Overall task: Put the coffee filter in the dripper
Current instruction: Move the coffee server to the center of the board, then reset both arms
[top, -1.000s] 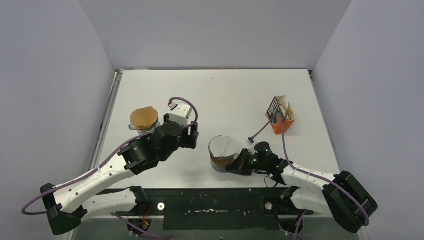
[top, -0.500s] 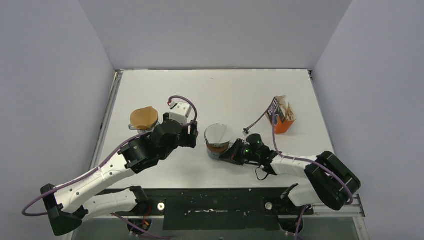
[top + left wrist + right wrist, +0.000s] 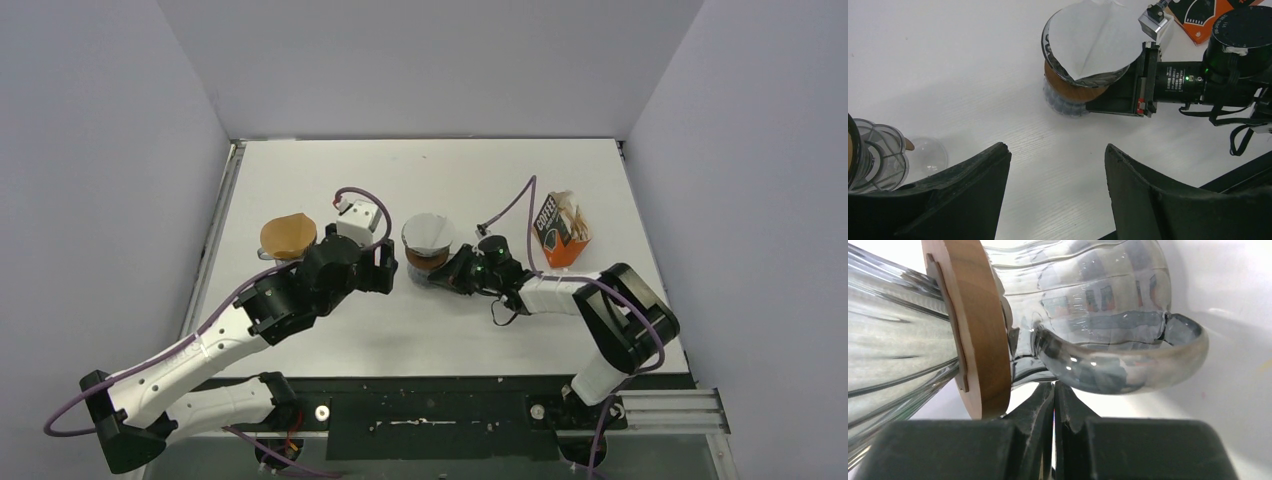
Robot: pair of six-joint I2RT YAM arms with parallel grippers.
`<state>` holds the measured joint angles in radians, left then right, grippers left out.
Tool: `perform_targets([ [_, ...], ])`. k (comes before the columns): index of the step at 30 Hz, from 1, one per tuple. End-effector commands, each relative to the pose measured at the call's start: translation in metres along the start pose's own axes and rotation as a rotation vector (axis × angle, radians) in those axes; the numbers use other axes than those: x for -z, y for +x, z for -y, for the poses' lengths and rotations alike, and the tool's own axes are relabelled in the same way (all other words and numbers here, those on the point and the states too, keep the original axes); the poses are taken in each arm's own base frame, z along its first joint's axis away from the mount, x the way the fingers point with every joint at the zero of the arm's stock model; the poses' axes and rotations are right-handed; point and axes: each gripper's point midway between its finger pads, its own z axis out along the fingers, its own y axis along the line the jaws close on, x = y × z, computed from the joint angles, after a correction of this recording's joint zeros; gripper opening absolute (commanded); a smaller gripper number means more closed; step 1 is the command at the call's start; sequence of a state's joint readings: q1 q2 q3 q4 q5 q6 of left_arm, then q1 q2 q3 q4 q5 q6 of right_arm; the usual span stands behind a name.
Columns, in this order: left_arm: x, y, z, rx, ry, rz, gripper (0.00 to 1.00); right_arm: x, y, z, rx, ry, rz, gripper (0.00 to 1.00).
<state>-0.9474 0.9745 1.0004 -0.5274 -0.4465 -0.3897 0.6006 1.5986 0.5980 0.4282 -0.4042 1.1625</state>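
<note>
The white coffee filter [image 3: 428, 231] sits open inside the dripper [image 3: 424, 264], out in the middle of the table [image 3: 330, 180]. The right gripper [image 3: 1053, 390] has its jaws pinched tight at the dripper's handle. The left gripper [image 3: 1055, 192] hovers just beside, jaws spread wide, holding nothing.

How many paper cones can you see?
2. The white filter sits in the dripper at mid-table; a brown one sits on a glass stand to its left. The orange box may hide more.
</note>
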Motion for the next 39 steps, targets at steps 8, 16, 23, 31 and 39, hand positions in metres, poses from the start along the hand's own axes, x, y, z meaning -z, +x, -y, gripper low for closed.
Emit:
perform_targets([
  [8,0.006,-0.035,0.012,0.079,0.082,0.06,0.68,-0.024,-0.064,-0.014,0.095,-0.024,0.131,0.0],
  [16,-0.005,-0.038,0.006,0.11,0.11,0.039,0.68,-0.011,-0.062,-0.011,0.121,-0.003,0.129,0.0],
  [23,-0.019,-0.046,-0.01,0.137,0.118,0.017,0.69,0.025,-0.063,-0.002,0.178,0.095,0.147,0.1],
  [31,-0.024,-0.071,-0.039,0.123,0.037,0.044,0.69,0.095,-0.118,0.01,0.292,0.312,0.287,0.3],
  [39,-0.024,-0.101,-0.071,0.087,-0.115,0.101,0.69,0.169,-0.192,-0.002,0.407,0.512,0.46,0.62],
])
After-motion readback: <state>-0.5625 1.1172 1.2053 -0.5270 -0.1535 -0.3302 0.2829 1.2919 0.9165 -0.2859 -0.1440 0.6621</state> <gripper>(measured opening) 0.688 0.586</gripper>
